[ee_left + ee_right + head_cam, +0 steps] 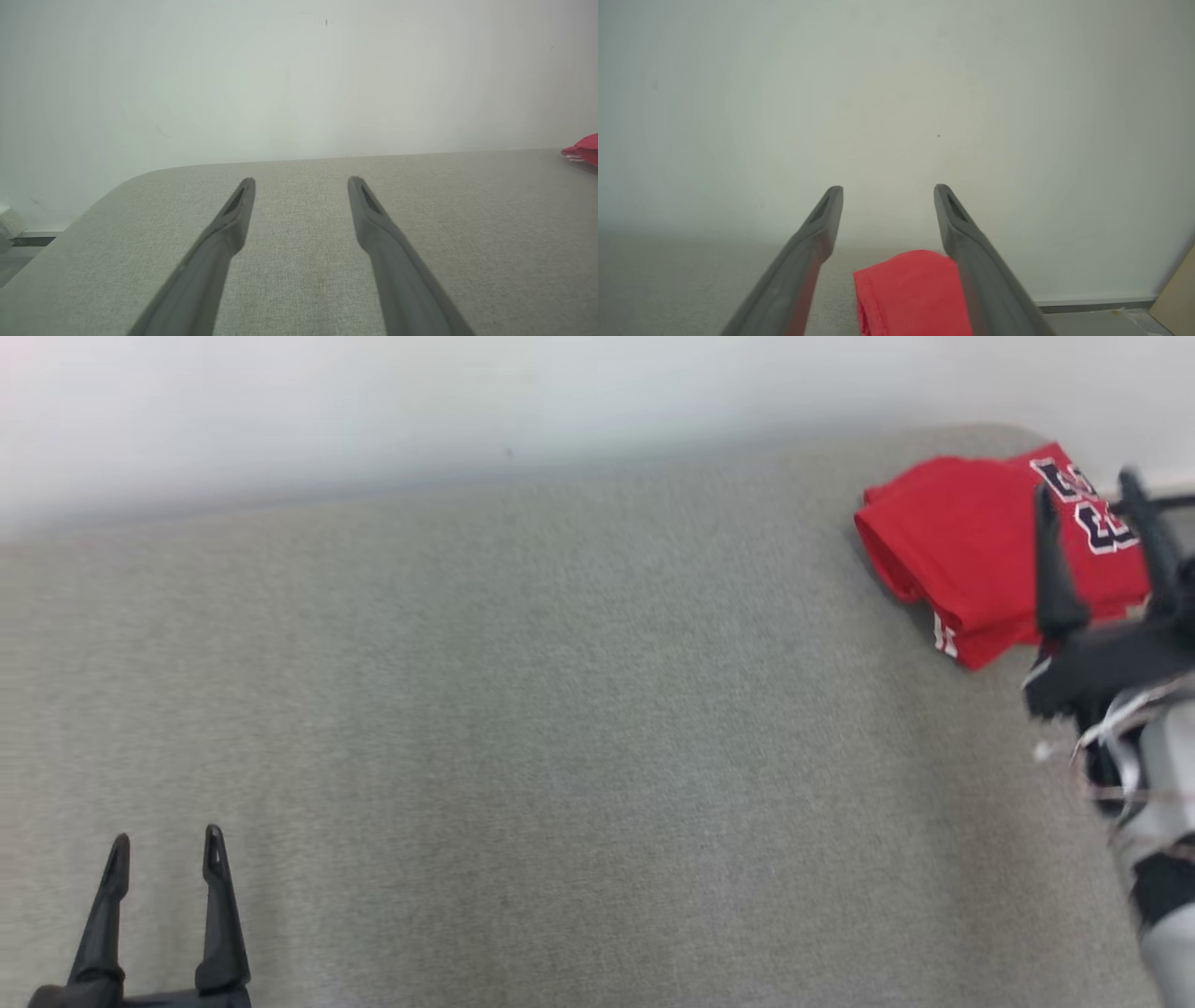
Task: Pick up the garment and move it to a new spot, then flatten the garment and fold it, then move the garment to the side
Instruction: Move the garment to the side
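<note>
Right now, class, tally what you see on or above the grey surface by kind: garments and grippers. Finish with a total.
Red garment: 1
Dark grippers, both open: 2 (left gripper, right gripper)
Total: 3

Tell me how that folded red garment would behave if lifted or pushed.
Probably floppy: the red garment lies in soft rounded folds, so lifting one edge would likely let it sag open. It looks thin, so likely light. On the textured grey surface, a push may bunch it rather than slide it.
</note>
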Tool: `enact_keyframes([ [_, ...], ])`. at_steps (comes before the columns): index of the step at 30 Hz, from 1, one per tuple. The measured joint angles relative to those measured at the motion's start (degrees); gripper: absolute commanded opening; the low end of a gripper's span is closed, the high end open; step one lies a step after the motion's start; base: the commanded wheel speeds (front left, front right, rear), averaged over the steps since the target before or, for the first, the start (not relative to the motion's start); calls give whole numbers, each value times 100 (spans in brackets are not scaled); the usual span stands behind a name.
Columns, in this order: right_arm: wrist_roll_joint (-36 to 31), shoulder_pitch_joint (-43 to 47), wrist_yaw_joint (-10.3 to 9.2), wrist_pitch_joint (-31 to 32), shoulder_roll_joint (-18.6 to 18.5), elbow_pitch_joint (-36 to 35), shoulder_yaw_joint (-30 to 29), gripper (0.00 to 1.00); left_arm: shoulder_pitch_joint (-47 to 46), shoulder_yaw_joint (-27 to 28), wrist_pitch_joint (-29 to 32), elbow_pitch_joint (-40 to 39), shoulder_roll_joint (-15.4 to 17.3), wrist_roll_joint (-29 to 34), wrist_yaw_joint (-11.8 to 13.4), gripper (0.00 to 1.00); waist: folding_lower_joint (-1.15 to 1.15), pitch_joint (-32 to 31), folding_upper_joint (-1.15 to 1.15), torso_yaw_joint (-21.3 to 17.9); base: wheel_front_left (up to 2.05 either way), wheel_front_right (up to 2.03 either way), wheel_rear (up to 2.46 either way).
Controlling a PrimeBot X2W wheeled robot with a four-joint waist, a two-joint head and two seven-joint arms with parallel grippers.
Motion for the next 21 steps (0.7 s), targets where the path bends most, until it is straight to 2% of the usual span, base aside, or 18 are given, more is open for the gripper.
enact_keyframes([
  [13,-211,2023,0,34,1029,-1117,-490,100,238,88,0,279,-57,69,-74,100,0,-583,0,349,0,0,0],
  [21,-276,2990,0,33,1450,-1527,-704,100,425,74,-1,397,-92,111,-91,100,0,-898,0,540,0,0,0],
])
